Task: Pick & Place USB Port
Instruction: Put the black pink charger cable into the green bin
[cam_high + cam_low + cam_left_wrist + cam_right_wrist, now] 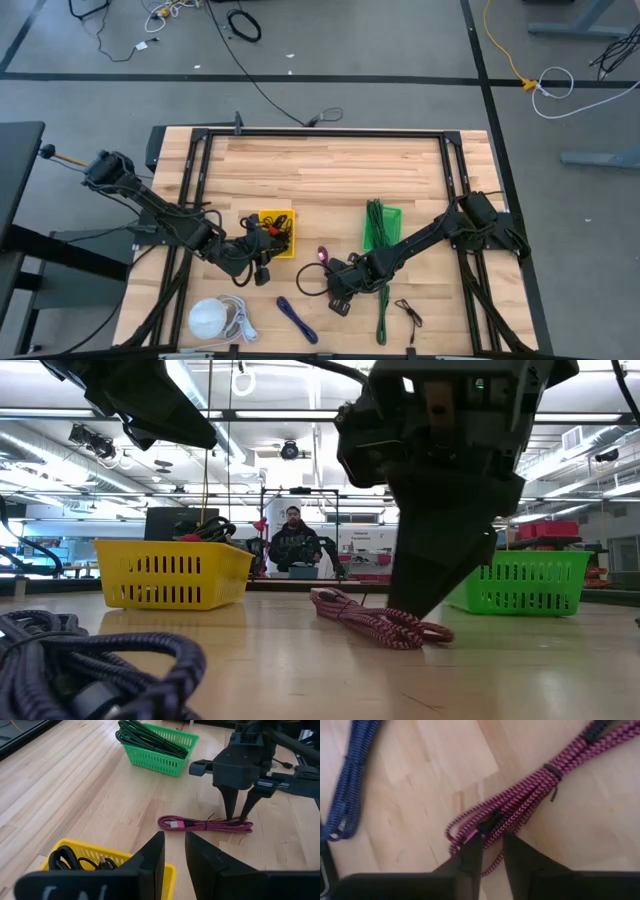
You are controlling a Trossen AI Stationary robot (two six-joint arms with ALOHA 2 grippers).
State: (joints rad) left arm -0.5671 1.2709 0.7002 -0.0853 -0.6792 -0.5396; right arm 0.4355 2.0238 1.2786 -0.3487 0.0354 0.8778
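One wooden table [320, 165] carries the whole arrangement, with two dark arms reaching in from opposite sides.

Two baskets stand on it. The yellow basket [276, 231] sits left of centre and holds a tangle of black cables [75, 860]. The green basket [381, 222] sits right of centre and holds a bundle of dark green cables [147, 737] that overhang its rim.

Loose on the boards near the front edge — four items counted: one white coiled cable [215, 318] at the left, one blue cable [297, 319] beside it, one green cable [382, 312] lying lengthwise below the green basket, and one small black cable [409, 313] at the right.

The task's item, one pink braided USB cable [205, 824], lies folded on the bare table between the two baskets, outside both.

The right gripper [239, 816] stands upright over one end of that cable, its fingertips down on the table and closing narrowly around the strands; the right wrist view confirms the bundle passing between the two fingers [470, 851].

The left gripper [174, 851] hovers above the yellow basket, fingers set a narrow gap apart with nothing between them.
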